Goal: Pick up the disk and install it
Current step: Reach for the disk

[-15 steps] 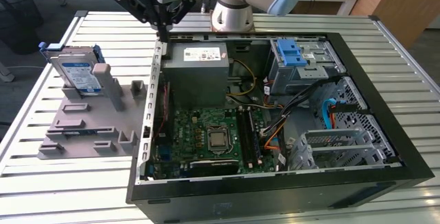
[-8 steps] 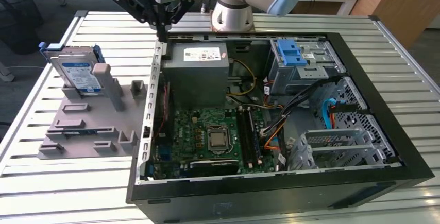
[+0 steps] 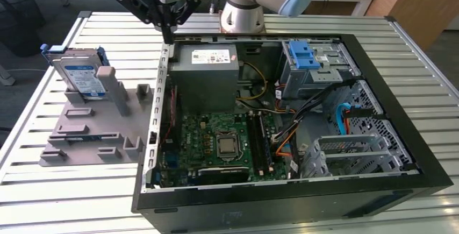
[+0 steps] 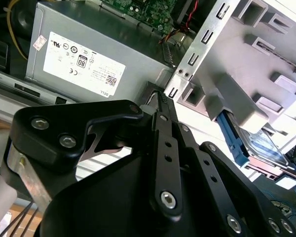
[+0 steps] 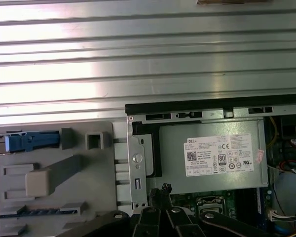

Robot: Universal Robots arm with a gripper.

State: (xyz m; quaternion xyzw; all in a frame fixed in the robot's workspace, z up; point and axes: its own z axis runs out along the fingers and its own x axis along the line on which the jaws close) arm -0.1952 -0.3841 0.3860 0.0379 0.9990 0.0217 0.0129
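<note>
— On the grey holder (image 3: 86, 132) at the exterior view's left, the disk (image 3: 80, 78) stands on edge. Its label faces out and blue rails run along its sides. The holder lies flat on the slatted metal table (image 3: 43, 201), just beside the open computer case (image 3: 401, 83).

— How does the arm sit?

— The arm (image 3: 251, 0) rises behind the case's far wall. Its wrist reaches across so the gripper (image 3: 167, 36) points straight down over the case's far corner, on the side nearest the holder. The claw looks clenched, the fingers pressed together with nothing between them. In both wrist views the black fingers (image 5: 163, 190) come to one tip.

— What's inside the case?

— The grey power supply (image 3: 208, 75) with its white sticker sits right below the gripper. The green motherboard (image 3: 222, 137) lies next to it. At the exterior view's right, a metal drive cage (image 3: 323, 70) carries a blue latch (image 3: 305, 56), with cables bundled beside it.

— So the disk and the claw?

— They are well apart and not touching. The disk is outside the case, off to the exterior view's left of the gripper. In the second wrist view the disk (image 4: 259, 145) shows past the fingers, tucked against the holder. In the first wrist view it (image 5: 32, 141) appears edge-on at the holder's corner.
</note>
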